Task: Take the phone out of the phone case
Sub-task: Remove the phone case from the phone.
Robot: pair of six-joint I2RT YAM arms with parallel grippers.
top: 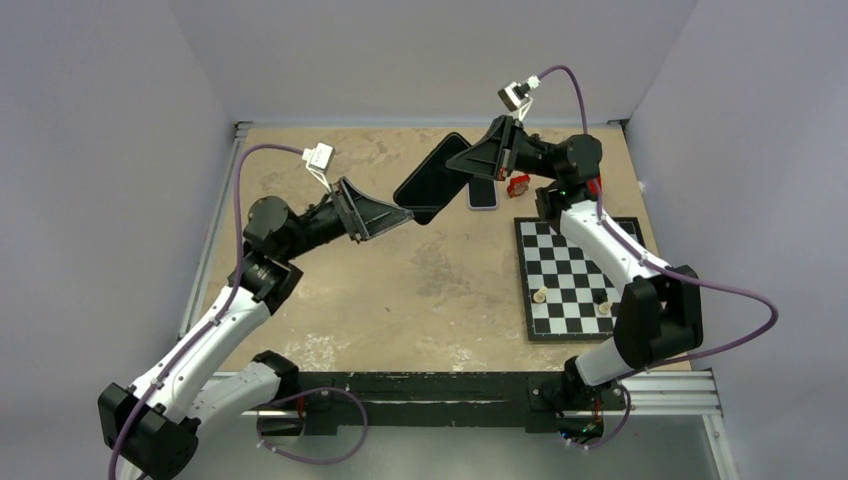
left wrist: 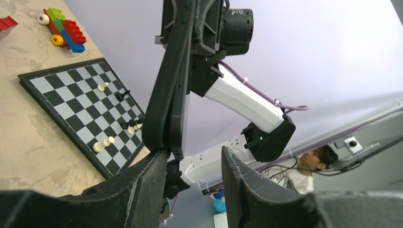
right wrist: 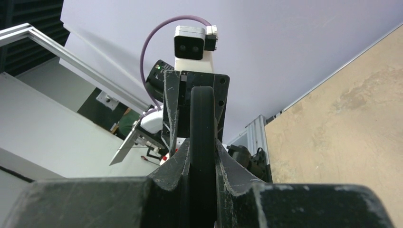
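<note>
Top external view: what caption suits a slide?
Right end effector clamps the black phone case aloft; left end effector, open, at its lower end.

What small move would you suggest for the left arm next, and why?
Probably slide the left jaws over the free end of the case and close them: the right jaws grip its other end, while the left ones stand open with only one finger at it.
</note>
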